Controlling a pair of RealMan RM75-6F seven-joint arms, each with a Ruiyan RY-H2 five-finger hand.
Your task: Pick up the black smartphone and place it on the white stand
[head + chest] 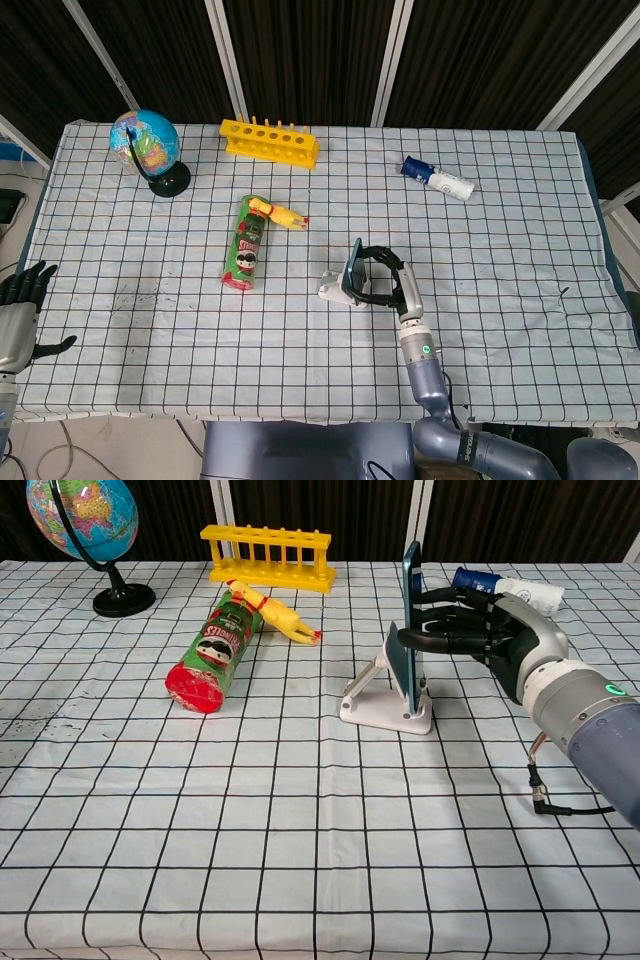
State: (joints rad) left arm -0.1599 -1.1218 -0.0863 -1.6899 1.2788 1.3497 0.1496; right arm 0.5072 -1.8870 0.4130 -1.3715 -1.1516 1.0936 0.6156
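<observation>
Smartphone upright on white stand

bare cloth near stand, chip can probably clear leftward

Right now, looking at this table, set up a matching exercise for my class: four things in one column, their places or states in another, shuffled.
Things:
1. globe
2. crisp can
3. phone
4. yellow rack

States:
A. lying on its side
B. upright on the white stand, held by the right hand
C. far left corner
D. far edge, middle

Pairs: 1-C, 2-A, 3-B, 4-D
</observation>
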